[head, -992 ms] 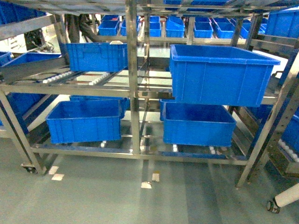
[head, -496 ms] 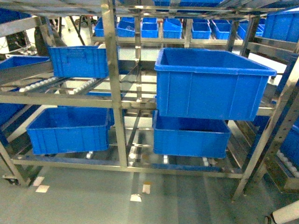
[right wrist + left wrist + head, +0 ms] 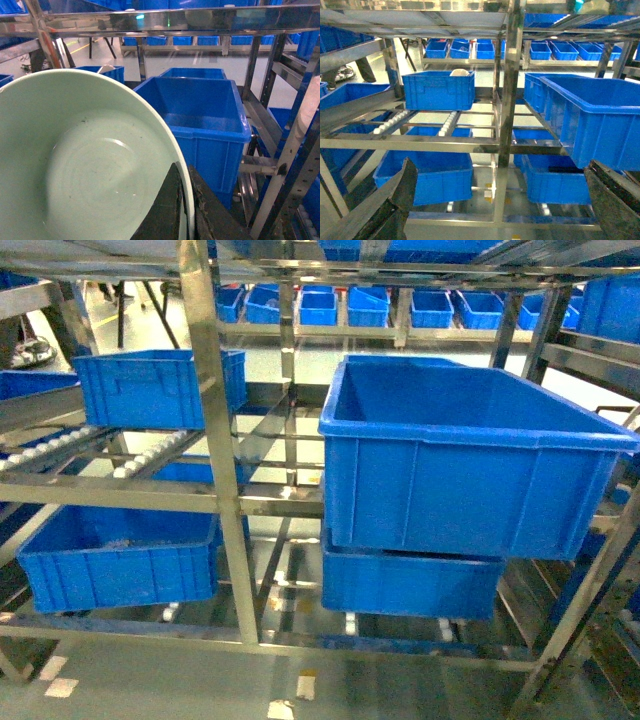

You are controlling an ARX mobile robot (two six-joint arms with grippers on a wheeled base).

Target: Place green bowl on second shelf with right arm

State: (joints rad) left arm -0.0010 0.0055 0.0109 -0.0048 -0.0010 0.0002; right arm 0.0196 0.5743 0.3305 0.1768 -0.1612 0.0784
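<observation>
Between our right gripper's (image 3: 184, 210) pinched fingers sat the rim of the one green bowl (image 3: 85, 160).
Ahead of it and lower, the second shelf (image 3: 270, 502) carried two blue bins; our left gripper (image 3: 500, 200) gaped empty, so the right arm was nearer.

Large blue bin (image 3: 470, 465) above lower bin (image 3: 410, 585); small bin (image 3: 150, 388) left.

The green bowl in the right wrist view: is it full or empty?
Empty. The green bowl shows a bare, smooth inside; the right gripper pinches its rim.
</observation>
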